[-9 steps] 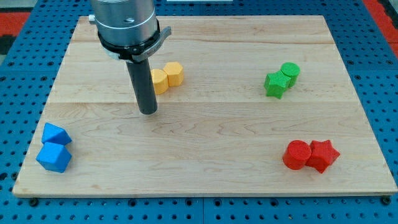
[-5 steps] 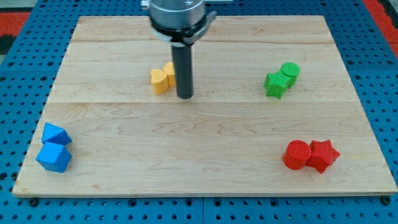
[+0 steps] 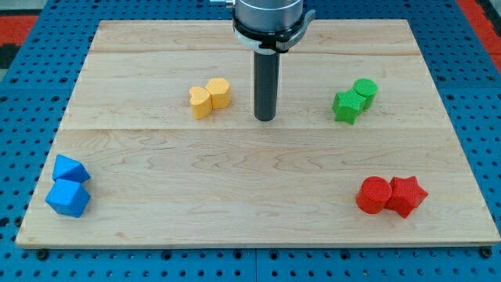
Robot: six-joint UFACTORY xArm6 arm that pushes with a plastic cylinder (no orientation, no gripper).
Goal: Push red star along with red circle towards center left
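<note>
Nothing pushed yet: centre left of the desk [image 3: 125, 157] bare, tool, a bare rod with no jaws, resting its tip [image 3: 265, 118] mid-desk touching nothing, red circle [image 3: 373, 194] touching red star [image 3: 407, 195] near right, well apart from it.

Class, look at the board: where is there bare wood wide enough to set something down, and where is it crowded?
The widest bare stretch lies between the blue blocks and the red circle, below my tip. Crowded spots: yellow blocks left of my tip, green blocks, and the red star touching the circle.
</note>
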